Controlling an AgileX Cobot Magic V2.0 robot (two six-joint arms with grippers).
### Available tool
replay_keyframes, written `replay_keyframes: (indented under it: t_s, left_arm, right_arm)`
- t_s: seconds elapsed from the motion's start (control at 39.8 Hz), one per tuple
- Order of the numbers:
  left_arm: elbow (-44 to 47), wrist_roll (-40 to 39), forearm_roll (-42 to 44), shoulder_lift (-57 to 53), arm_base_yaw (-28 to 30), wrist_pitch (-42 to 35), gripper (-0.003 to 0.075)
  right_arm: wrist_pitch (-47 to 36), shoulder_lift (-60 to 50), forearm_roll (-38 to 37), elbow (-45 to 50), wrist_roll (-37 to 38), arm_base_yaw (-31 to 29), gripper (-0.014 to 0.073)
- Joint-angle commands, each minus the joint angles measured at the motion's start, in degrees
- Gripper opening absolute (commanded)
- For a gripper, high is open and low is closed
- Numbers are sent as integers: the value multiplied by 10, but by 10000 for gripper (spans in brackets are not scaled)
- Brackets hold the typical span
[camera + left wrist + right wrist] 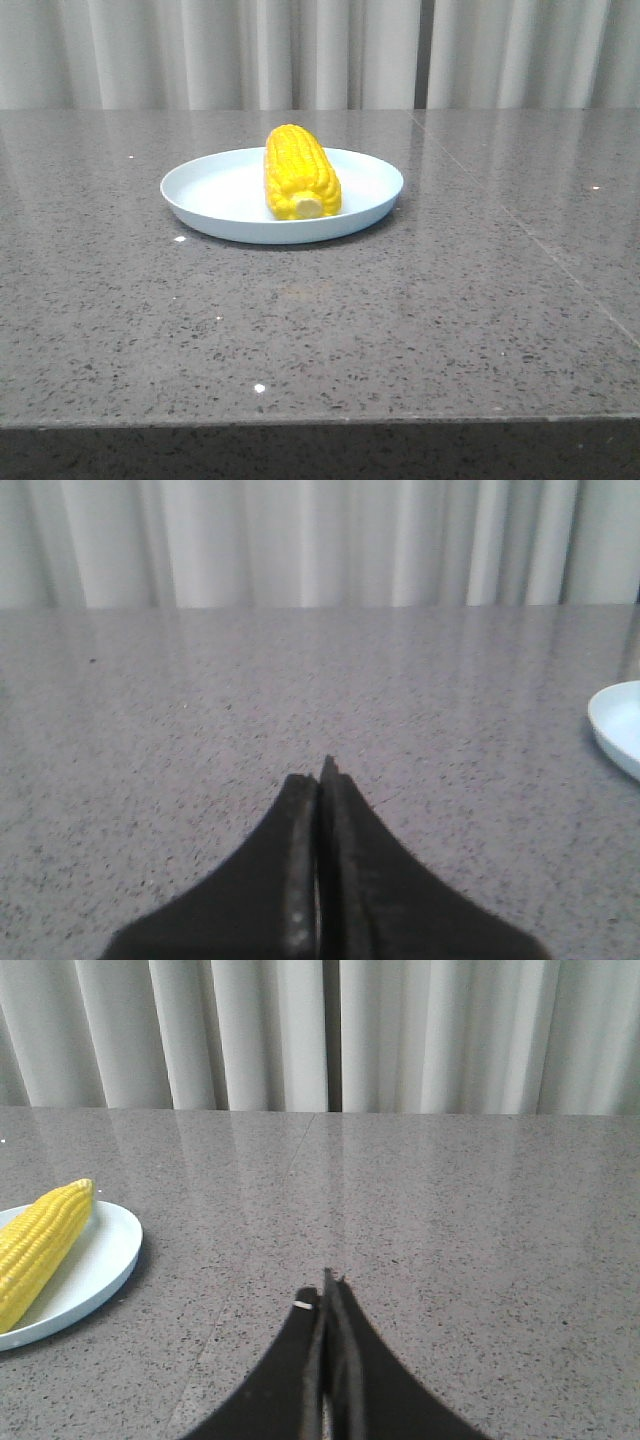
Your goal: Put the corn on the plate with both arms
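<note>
The bright yellow corn [298,172] lies on the pale light-blue plate [210,190] in the middle of the grey stone table, its pale stub end toward me. In the right wrist view the corn [40,1245] and plate [105,1250] show off to one side. In the left wrist view only a sliver of the plate's rim [618,725] shows. My left gripper [320,775] is shut and empty over bare table, apart from the plate. My right gripper [327,1285] is shut and empty over bare table. Neither gripper shows in the front view.
The grey speckled table [320,330] has its front edge near the bottom of the front view. A seam [520,225] runs across its right part. Pale curtains [320,50] hang behind the table.
</note>
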Motion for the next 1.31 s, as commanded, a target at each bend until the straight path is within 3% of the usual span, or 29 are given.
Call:
replay_keyframes:
  t_s: [0.0,0.18,1.28]
  left_arm:
    - [20,-3,-8,-13,10,-84,-20]
    - [82,-3,-8,-13,12,-150,-20]
    - [81,-3,-8,-12,12,-138,-20]
  right_arm:
    - [-47,5,-9,-16,-6,-1,-69]
    - [-46,5,-9,-16,-6,-1,-69]
    - [-50,4,-9,9,-6,-16,-69]
